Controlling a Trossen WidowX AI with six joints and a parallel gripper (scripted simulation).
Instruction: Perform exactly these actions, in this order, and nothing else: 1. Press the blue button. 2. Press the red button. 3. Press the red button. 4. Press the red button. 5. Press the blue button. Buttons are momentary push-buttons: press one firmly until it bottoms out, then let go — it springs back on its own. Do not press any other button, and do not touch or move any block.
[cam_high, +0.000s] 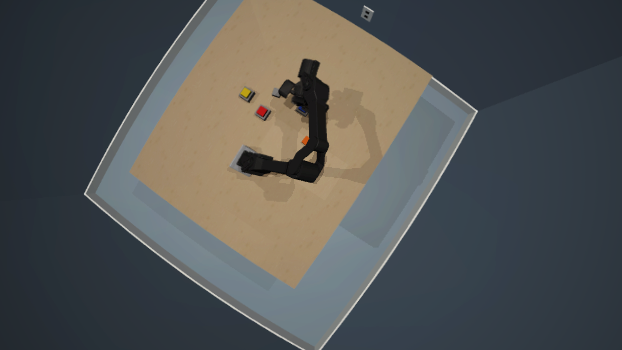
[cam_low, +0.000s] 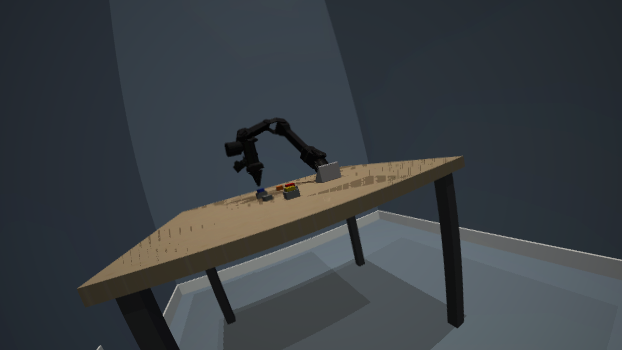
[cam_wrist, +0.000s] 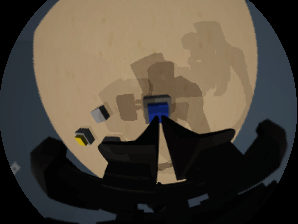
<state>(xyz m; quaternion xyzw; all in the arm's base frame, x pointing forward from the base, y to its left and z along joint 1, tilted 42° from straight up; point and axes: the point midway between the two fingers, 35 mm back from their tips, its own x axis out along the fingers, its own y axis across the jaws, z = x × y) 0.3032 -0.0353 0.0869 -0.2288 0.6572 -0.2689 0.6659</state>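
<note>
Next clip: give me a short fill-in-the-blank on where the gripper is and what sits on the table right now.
1. The gripper hangs above the ____ button with a gap between them.
2. The gripper's fingers are ____, with nothing between them.
3. In the top view, the button between the yellow button and the arm is ____.
4. The small block beside the arm's forearm is ____.

Missing words: blue; shut; red; orange

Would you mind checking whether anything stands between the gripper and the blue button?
Nothing visible does. The shut gripper hangs just above the blue button, tips pointing down at it, with the grey block off to the side.
</note>
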